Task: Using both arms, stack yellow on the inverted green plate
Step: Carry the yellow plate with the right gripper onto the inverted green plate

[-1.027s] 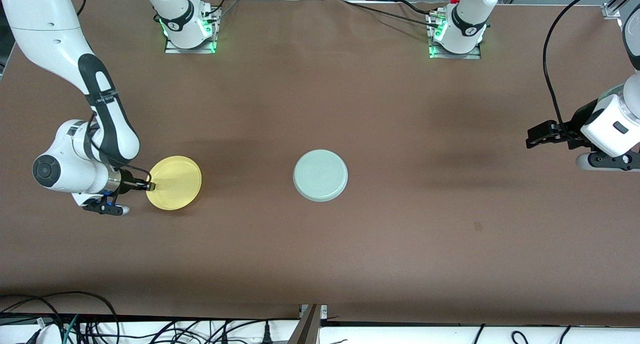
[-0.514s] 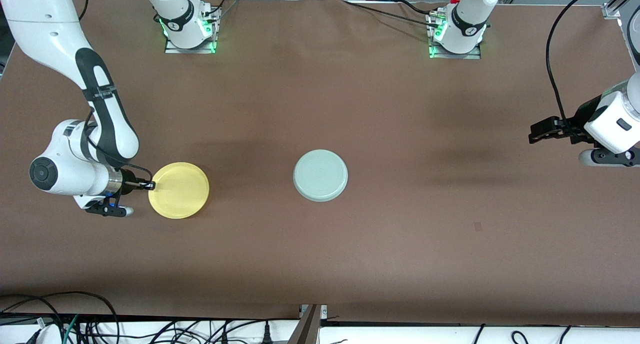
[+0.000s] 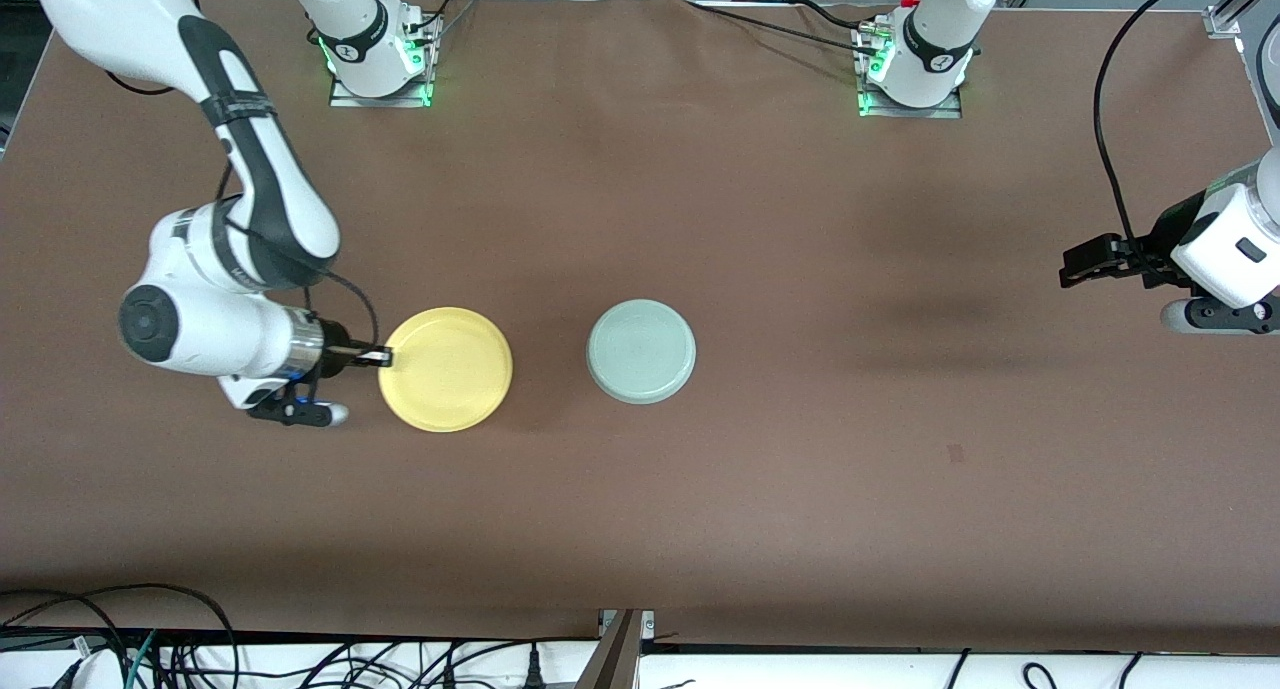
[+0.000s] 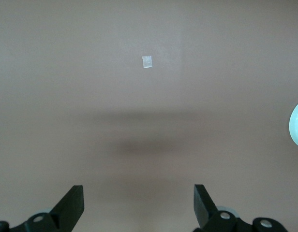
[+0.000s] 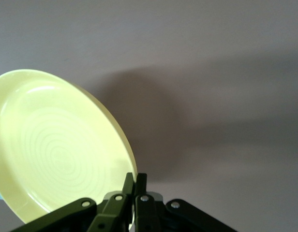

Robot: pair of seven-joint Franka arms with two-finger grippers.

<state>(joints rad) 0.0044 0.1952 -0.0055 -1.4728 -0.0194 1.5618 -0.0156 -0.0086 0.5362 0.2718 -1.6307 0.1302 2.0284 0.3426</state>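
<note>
R fingers [image 3: 383,357] pinch yellow [image 3: 446,370] rim; underside hidden

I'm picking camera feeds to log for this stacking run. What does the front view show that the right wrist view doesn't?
Only the front view shows the green plate lying inverted on the table, and the left gripper waiting open toward the left arm's end. Only the right wrist view shows the yellow plate's ringed inside close up. Both show the right gripper shut on the yellow plate's rim.

Right gripper [image 3: 384,357] at frame left-centre, fingers clamped, wrist pointing nearly straight down. Left gripper [image 3: 1068,270] at right edge, fingers spread, waiting.
</note>
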